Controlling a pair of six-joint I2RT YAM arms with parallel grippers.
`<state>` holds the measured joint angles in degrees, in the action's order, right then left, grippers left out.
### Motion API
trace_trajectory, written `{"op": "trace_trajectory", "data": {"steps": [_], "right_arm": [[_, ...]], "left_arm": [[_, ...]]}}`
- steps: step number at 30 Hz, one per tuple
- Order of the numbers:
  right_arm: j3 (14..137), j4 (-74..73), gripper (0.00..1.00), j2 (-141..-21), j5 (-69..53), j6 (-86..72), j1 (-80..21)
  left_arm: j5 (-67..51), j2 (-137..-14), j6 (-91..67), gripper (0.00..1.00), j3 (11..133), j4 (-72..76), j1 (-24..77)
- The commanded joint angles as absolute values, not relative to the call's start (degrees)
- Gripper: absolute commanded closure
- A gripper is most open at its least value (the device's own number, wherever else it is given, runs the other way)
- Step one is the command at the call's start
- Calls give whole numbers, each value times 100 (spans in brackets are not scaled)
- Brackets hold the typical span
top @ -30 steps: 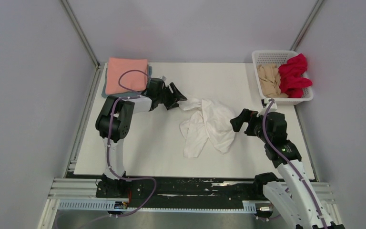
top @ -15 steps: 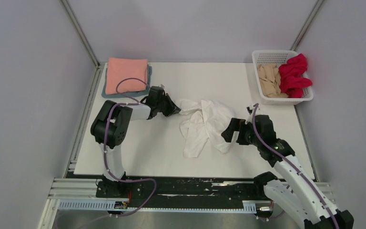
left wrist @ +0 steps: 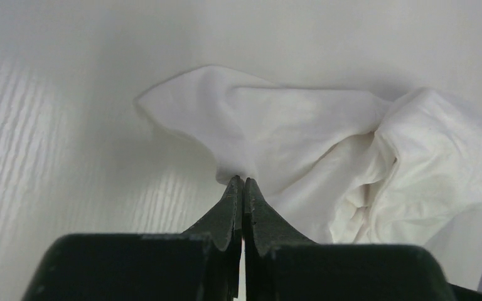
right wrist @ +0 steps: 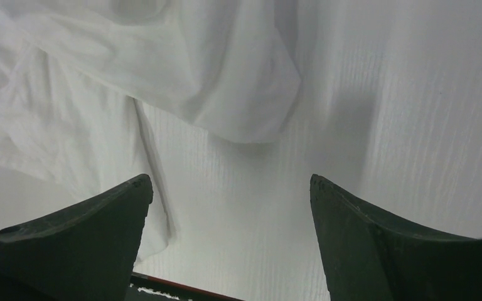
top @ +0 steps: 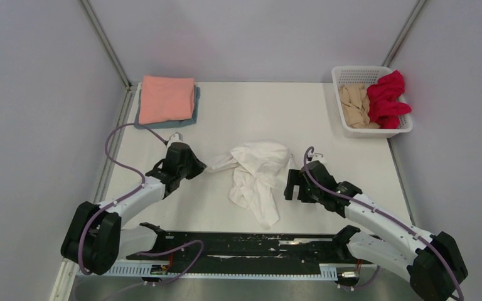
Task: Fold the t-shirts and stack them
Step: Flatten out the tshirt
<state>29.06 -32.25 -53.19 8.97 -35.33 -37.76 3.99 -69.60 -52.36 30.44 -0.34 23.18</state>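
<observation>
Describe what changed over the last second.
The left tool closed on a corner of the white t-shirt and dragged it toward the near-left. The right tool, open, moved in beside its right edge without gripping. The folded salmon pink t-shirt and the basket holding the red t-shirt and beige t-shirt stayed put.

Bare table [top: 263,106] behind white t-shirt [top: 257,166]; basket [top: 376,133] blocks far-right corner, folded stack [top: 167,98] far-left.

Tee [top: 257,164] centre, stack [top: 166,99] far-left, basket [top: 376,132] far-right

Left pincer [left wrist: 243,181] has dragged the white t-shirt [top: 257,170] nearer, apparently bunching it.
</observation>
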Motion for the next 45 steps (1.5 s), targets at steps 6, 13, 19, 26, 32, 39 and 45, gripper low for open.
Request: {"op": "trace_trajectory", "data": {"steps": [6,13,19,26,32,39,45], "right_arm": [[2965,-2062,15,-6161,1651,-3687,-3812],[3246,-1441,25,-7182,1804,-3617,-3806],[3608,-1261,94,-7741,1947,-3601,-3797],[4411,-1478,100,-7010,1916,-3076,-2848],[5176,-1477,100,-6436,585,-2544,-1396],[6777,-1722,100,-6049,180,-1922,-867],[7815,-1960,100,-5528,98,-1675,-791]], "left_arm": [[1106,-5934,-5092,100,2625,-567,2329],[1111,-5898,-4992,100,2605,-580,2329],[1436,-5984,-4959,100,2795,-646,2329],[2242,-6058,-4766,100,3980,-1399,1991],[2293,-5930,-4606,100,4916,-1719,1370],[2653,-5631,-4047,100,6365,-2108,1194],[2559,-5157,-3554,100,7795,-2378,1178]]}}
